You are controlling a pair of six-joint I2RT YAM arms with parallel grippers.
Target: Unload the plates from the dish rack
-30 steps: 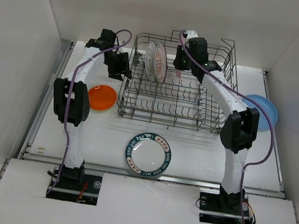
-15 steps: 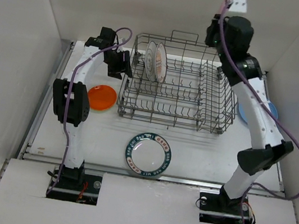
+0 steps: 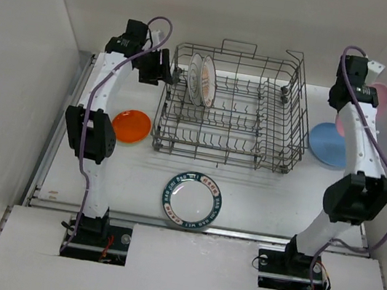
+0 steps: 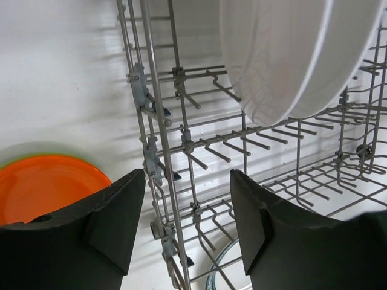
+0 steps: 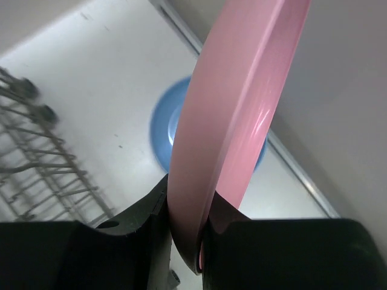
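Note:
The dish rack (image 3: 234, 122) holds two white patterned plates (image 3: 202, 80) upright in its back left rows; their pale undersides (image 4: 278, 54) loom above my left fingers. My left gripper (image 4: 187, 181) is open, straddling the rack's left wall wire (image 4: 158, 157) and holding nothing; from above the left gripper (image 3: 164, 73) sits at the rack's back left corner. My right gripper (image 5: 187, 211) is shut on the rim of a pink plate (image 5: 242, 103), held on edge above the blue plate (image 5: 163, 133) lying right of the rack. The pink plate (image 3: 381, 96) is partly hidden behind the right arm.
An orange plate (image 3: 132, 126) lies left of the rack on a green one whose rim (image 4: 24, 160) just shows. A teal-rimmed plate (image 3: 193, 200) lies in front of the rack. The blue plate (image 3: 324, 145) is near the right wall.
The right arm lifted the pink plate out of the rack and swung it right, over the blue plate. The left gripper opened wider and shifted back along the rack's left wall.

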